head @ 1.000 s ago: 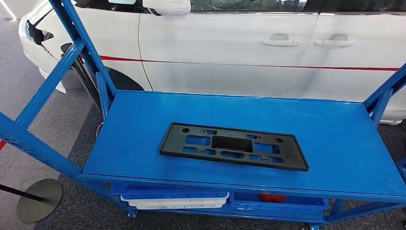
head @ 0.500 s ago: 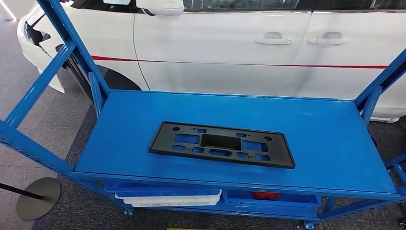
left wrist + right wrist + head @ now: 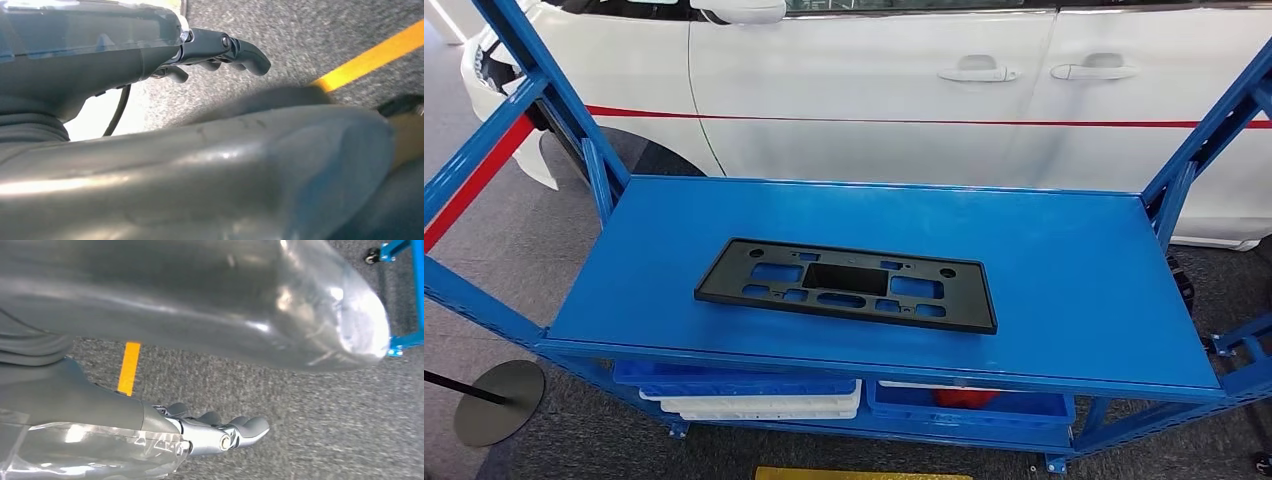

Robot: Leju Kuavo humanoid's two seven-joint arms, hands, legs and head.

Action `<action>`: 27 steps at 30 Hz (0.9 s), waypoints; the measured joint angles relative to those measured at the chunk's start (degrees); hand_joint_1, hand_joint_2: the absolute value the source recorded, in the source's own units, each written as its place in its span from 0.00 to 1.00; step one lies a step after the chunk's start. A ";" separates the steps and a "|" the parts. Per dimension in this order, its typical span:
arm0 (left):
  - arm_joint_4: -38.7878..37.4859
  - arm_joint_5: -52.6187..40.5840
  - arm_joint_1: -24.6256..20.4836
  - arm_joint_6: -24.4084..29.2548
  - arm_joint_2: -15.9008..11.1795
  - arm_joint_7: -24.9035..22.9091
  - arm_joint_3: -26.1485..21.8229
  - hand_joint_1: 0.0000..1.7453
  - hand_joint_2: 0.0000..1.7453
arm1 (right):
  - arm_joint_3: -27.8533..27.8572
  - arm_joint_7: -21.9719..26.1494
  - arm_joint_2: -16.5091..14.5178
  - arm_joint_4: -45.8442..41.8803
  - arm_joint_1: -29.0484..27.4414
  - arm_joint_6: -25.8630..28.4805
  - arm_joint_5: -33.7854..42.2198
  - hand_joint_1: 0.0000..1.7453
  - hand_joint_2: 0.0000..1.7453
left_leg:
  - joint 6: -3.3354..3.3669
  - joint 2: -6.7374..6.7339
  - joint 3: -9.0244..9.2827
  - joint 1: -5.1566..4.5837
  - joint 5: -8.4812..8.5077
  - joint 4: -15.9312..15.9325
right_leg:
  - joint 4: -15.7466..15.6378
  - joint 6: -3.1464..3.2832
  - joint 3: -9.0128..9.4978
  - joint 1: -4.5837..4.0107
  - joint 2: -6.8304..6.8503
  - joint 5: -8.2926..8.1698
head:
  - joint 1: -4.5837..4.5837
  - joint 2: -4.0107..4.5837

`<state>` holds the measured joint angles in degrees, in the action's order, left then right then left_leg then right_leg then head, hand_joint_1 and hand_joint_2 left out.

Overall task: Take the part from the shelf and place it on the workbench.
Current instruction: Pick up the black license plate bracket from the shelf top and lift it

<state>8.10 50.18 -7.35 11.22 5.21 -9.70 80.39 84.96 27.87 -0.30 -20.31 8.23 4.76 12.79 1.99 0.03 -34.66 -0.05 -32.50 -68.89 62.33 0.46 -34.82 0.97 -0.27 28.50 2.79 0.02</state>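
Note:
The part point(image 3: 844, 285), a flat black rectangular plate with several cut-outs, lies on the top deck of the blue shelf point(image 3: 1074, 290), a little left of its middle and near the front edge. Nothing touches it. My left hand point(image 3: 210, 50) hangs over grey carpet in the left wrist view, fingers loosely extended and holding nothing. My right hand point(image 3: 210, 432) hangs the same way in the right wrist view, over carpet, with nothing in it.
A white car point(image 3: 874, 110) stands close behind the shelf. Slanted blue uprights point(image 3: 544, 90) frame both ends of the shelf. Below the deck sit a white tray point(image 3: 754, 405) and a blue bin point(image 3: 1014, 405) holding something red. A stanchion base point(image 3: 496, 400) stands at the left.
The whole head picture has shifted: the shelf and part now sit further left and a little higher, so the camera has moved. The part lies at the same spot on the deck.

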 joint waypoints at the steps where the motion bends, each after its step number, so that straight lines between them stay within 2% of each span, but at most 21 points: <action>1: -0.03 0.01 -0.04 0.01 -0.09 0.04 0.00 0.00 0.00 | -0.10 0.00 -0.19 -0.02 -0.03 0.01 0.05 0.00 0.00 | 1.22 -0.10 2.03 -0.68 1.13 3.51 | -0.11 0.02 0.00 -0.24 0.02 -0.16 | -0.01 0.00; 2: -0.05 0.02 -0.06 0.02 -0.17 0.09 0.00 0.00 0.00 | -0.21 -0.01 -0.33 -0.06 -0.08 0.02 0.14 0.00 0.00 | 2.05 -0.21 3.42 -1.24 1.95 6.13 | -0.28 -0.10 0.02 -0.28 0.06 -0.37 | -0.01 0.00; 3: -0.08 0.04 -0.08 0.03 -0.22 0.15 0.01 0.00 0.00 | -0.36 -0.02 -0.46 -0.11 -0.13 0.06 0.27 0.00 0.00 | 2.51 -0.33 4.03 -1.65 2.25 7.60 | -0.51 -0.35 0.04 -0.12 0.12 -0.61 | -0.01 0.00; 6: -0.10 0.13 -0.12 -0.02 -0.08 0.31 0.04 0.00 0.00 | -0.97 -0.04 -0.53 -0.22 -0.18 0.24 0.72 0.00 0.00 | 2.21 -0.55 4.69 -1.68 3.63 10.34 | -1.43 -1.41 0.36 -0.01 0.25 -1.25 | 0.00 0.00; 7: -0.10 0.15 -0.13 -0.04 -0.03 0.35 0.05 0.00 0.00 | -1.13 -0.03 -0.59 -0.22 -0.18 0.30 0.82 0.00 0.00 | 2.09 -0.61 5.13 -1.47 4.31 11.48 | -0.89 -1.63 0.18 -0.09 0.26 -0.71 | -0.01 0.00; 8: -0.10 0.18 -0.13 -0.07 0.01 0.40 0.06 0.00 0.00 | -1.25 -0.01 -0.65 -0.23 -0.19 0.36 0.91 0.00 0.00 | 1.92 -0.66 5.47 -1.26 4.98 12.48 | 0.78 -1.82 -0.51 -0.17 0.24 0.49 | -0.01 0.00; 10: -0.10 0.21 -0.11 -0.10 0.05 0.43 0.08 0.00 0.00 | -1.40 0.02 -0.66 -0.29 -0.25 0.43 0.99 0.00 0.00 | 1.84 -0.72 5.39 -1.16 5.55 12.95 | 7.04 -2.16 -3.27 -0.12 0.20 4.11 | -0.02 0.00; 11: -0.10 0.22 -0.07 -0.14 0.05 0.43 0.08 0.00 0.00 | -1.45 0.03 -0.65 -0.32 -0.29 0.44 1.03 0.00 0.00 | 1.78 -0.72 5.15 -1.17 5.60 12.82 | 10.09 -2.38 -4.61 -0.11 0.21 5.35 | -0.02 0.00; 12: -0.10 0.23 -0.04 -0.17 0.08 0.43 0.09 0.00 0.00 | -1.50 0.04 -0.64 -0.34 -0.33 0.44 1.07 0.00 0.00 | 1.75 -0.73 4.96 -1.17 5.57 12.60 | 11.62 -2.57 -5.22 -0.07 0.23 5.59 | -0.02 0.00; 13: -0.10 0.23 0.00 -0.20 0.12 0.43 0.09 0.00 0.00 | -1.51 0.04 -0.64 -0.34 -0.38 0.45 1.10 0.00 0.00 | 1.69 -0.73 4.81 -1.16 5.52 12.33 | 11.04 -2.72 -4.77 0.01 0.26 4.73 | -0.02 0.00; 14: -0.10 0.24 0.02 -0.22 0.19 0.44 0.09 0.00 0.00 | -1.51 0.04 -0.63 -0.37 -0.40 0.45 1.14 0.00 0.00 | 1.56 -0.72 4.72 -1.14 5.41 12.03 | 8.27 -2.81 -3.24 0.11 0.29 3.01 | -0.02 0.00; 16: -0.10 0.24 -0.03 -0.22 0.30 0.43 0.10 0.00 0.00 | -1.52 0.07 -0.60 -0.46 -0.34 0.49 1.27 0.00 0.00 | 1.07 -0.70 4.47 -1.23 4.99 11.24 | 0.74 -2.56 0.67 0.17 0.34 0.08 | -0.02 0.00; 17: -0.10 0.24 -0.07 -0.22 0.32 0.42 0.11 0.00 0.00 | -1.53 0.08 -0.60 -0.52 -0.28 0.56 1.34 0.00 0.00 | 0.78 -0.70 4.32 -1.33 4.76 10.90 | -1.63 -2.14 1.87 0.12 0.32 -0.56 | -0.01 0.00; 19: -0.10 0.23 -0.14 -0.21 0.33 0.42 0.13 0.00 0.00 | -1.55 0.11 -0.61 -0.59 -0.24 0.74 1.49 0.00 0.00 | 0.26 -0.68 4.10 -1.46 4.49 10.56 | -2.72 -1.25 2.35 -0.12 0.23 -0.62 | -0.01 0.00; 21: -0.10 0.22 -0.16 -0.19 0.33 0.42 0.15 0.00 0.00 | -1.56 0.15 -0.64 -0.63 -0.27 0.77 1.61 0.00 0.00 | -0.22 -0.63 4.06 -1.45 4.27 10.26 | -3.00 -0.60 2.34 0.07 0.24 -0.88 | -0.01 0.00; 22: -0.10 0.22 -0.16 -0.18 0.32 0.42 0.17 0.00 0.00 | -1.60 0.15 -0.64 -0.64 -0.25 0.73 1.67 0.00 0.00 | -0.61 -0.58 3.74 -1.39 3.59 9.39 | -3.14 -0.29 2.32 0.23 0.27 -1.02 | 0.00 0.00; 24: -0.10 0.21 -0.18 -0.16 0.32 0.42 0.20 0.00 0.00 | -1.76 0.15 -0.67 -0.72 -0.22 0.68 1.77 0.00 0.00 | -1.50 -0.44 1.55 -0.93 0.42 4.32 | -3.31 0.09 2.21 0.47 0.33 -1.23 | 0.01 0.00; 26: -0.10 0.21 -0.15 -0.17 0.32 0.42 0.22 0.00 0.00 | -1.94 0.14 -0.69 -0.78 -0.27 0.61 1.85 0.00 0.00 | -2.25 -0.42 -1.93 -0.23 -3.10 -3.20 | -3.30 0.17 1.99 0.53 0.34 -1.28 | 0.01 0.00; 27: -0.10 0.23 -0.11 -0.17 0.32 0.42 0.24 0.00 0.00 | -2.04 0.10 -0.70 -0.78 -0.31 0.55 1.94 0.00 0.00 | -2.49 -0.42 -3.01 0.07 -3.66 -5.50 | -3.29 0.15 1.95 0.56 0.34 -1.29 | 0.01 0.00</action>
<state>8.00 50.41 -7.46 11.05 5.53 -9.29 80.62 82.92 27.97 -1.01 -21.09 7.92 5.31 14.73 -0.50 -0.40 -37.67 0.01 -36.15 -74.39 59.04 0.61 -32.87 1.53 0.06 27.22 2.80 0.02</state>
